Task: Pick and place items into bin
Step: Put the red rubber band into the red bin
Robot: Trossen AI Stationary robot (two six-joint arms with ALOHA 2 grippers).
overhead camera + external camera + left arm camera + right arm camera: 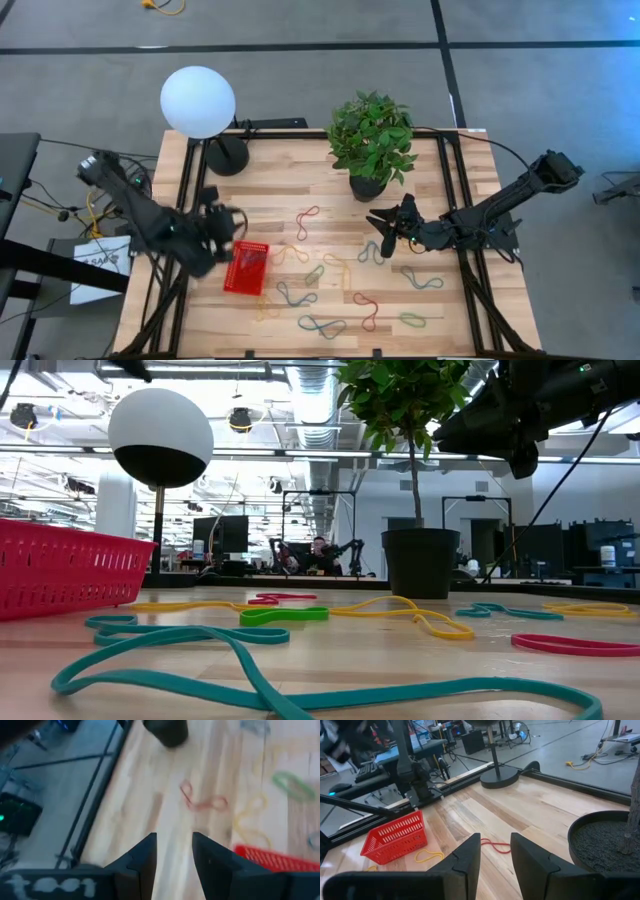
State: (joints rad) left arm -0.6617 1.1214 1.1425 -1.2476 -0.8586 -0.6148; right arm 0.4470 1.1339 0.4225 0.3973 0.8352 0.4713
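Several thin loops lie flat on the wooden table: a red one [305, 220] [202, 800] [495, 845], a yellow one [429, 855], a green one [285, 616] and a teal one [250, 680]. The red mesh bin [246, 267] [395, 837] rests on its base at the table's left. My left gripper [230, 224] [174, 836] hangs open above the table just beyond the bin's far end, nothing between its fingers. My right gripper [382, 224] [495, 837] hovers open near the plant pot, pointing toward the table's left, with nothing between its fingers.
A potted plant [370, 150] in a black pot [420, 560] stands at the far middle. A lamp with a white globe [198, 100] and a black base [227, 155] stands at the far left. Black frame rails [185, 180] run along the table's sides.
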